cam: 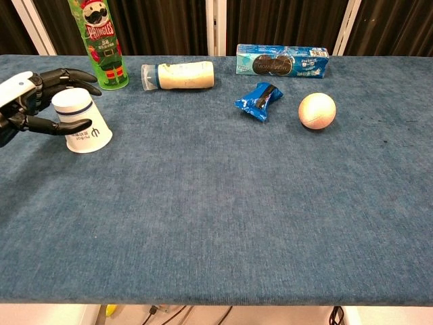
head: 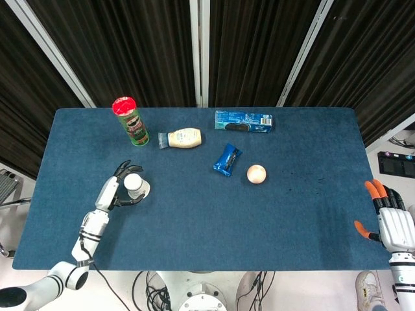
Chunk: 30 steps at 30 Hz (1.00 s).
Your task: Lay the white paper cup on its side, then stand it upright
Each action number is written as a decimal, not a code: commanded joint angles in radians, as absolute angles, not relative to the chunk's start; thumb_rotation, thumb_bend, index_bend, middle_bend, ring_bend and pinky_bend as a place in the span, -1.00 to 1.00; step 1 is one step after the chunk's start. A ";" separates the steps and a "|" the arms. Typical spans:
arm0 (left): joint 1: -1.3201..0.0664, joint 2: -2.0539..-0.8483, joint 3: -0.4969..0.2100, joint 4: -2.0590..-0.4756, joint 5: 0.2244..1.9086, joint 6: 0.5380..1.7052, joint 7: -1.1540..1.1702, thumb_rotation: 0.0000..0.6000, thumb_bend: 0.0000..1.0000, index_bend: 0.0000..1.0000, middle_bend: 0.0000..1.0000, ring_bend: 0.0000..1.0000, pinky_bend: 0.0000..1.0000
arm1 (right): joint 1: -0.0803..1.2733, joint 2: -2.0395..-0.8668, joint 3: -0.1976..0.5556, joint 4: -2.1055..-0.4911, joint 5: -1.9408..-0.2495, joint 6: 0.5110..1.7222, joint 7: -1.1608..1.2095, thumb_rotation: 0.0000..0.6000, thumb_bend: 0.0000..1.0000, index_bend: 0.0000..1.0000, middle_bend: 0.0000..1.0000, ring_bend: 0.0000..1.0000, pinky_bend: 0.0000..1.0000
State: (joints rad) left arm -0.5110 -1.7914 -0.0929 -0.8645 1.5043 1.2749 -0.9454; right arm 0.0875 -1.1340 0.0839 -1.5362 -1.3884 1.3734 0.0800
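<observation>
While your left hand (cam: 30, 101) curls its fingers around the white paper cup (cam: 82, 121), the cup stands mouth-down near the tabletop's (head: 194, 214) left end, just in front of the Pringles can (cam: 99, 42). Judging by that, the standing step looks nearly done; next, spread the fingers and back away without tipping it. Your right hand (head: 391, 219) hangs off the right edge, fingers apart, holding nothing. Blue cloth covers the tabletop; dark curtains (head: 259, 45) hang behind.

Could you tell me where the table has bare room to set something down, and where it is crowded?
The whole near half of the table is bare, as is the right end beyond the ball. The back edge is crowded: Pringles can, bottle, cookie box, blue packet. The left hand grips the white paper cup near the left end.
</observation>
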 commanded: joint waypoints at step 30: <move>-0.225 -1.159 -0.003 -1.597 1.390 1.505 0.179 1.00 -0.73 -0.89 -1.00 -1.00 -1.00 | 0.064 -1.112 0.074 -1.594 -1.479 1.483 -0.025 1.00 -0.65 -1.00 -1.00 -1.00 -1.00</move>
